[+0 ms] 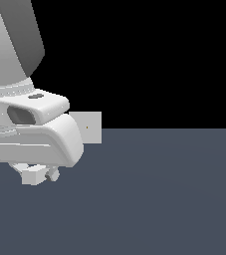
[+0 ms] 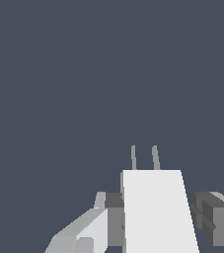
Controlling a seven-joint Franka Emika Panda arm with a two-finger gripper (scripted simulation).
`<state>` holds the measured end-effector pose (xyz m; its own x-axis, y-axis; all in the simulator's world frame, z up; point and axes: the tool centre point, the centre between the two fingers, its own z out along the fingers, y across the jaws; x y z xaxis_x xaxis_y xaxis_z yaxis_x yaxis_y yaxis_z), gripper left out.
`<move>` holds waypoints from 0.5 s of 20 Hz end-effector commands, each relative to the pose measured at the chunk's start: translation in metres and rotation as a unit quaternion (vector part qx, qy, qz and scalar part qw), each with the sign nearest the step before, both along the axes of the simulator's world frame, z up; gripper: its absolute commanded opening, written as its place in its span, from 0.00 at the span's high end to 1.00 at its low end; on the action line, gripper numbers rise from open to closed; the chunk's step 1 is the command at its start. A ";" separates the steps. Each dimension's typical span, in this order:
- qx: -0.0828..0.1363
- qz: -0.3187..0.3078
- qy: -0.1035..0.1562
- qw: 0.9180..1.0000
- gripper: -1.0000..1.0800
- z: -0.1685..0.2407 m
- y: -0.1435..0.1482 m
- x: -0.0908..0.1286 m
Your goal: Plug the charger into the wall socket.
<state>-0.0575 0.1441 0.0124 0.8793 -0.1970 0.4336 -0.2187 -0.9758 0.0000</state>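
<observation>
The exterior view is showing a large white robot arm (image 1: 30, 129) filling the nine o'clock side of the frame, above a dark grey-blue floor (image 1: 159, 199). Behind the arm's casing, the wall socket (image 1: 88, 127), a flat off-white square plate with a tiny dark dot at its centre, is standing upright and partly hidden. Below the arm, toward seven o'clock, the charger (image 1: 34, 175) is showing as a small off-white block between the open fingers.

The wrist view is showing what the exterior view hides: the gripper (image 2: 158, 217) is open around the charger (image 2: 155, 212), with a grey finger (image 2: 114, 220) on either side of it. Two thin grey prongs (image 2: 144, 158) are pointing toward twelve o'clock. The socket is not appearing in this view.
</observation>
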 end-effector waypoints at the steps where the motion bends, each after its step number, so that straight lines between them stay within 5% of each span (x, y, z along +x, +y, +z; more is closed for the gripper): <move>1: 0.000 0.003 -0.001 1.000 1.00 -0.001 0.003 0.001; 10: 0.000 0.009 -0.001 1.000 1.00 0.007 -0.005 0.005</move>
<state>-0.0544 0.1410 0.0166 0.8817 -0.1846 0.4341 -0.2051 -0.9787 0.0005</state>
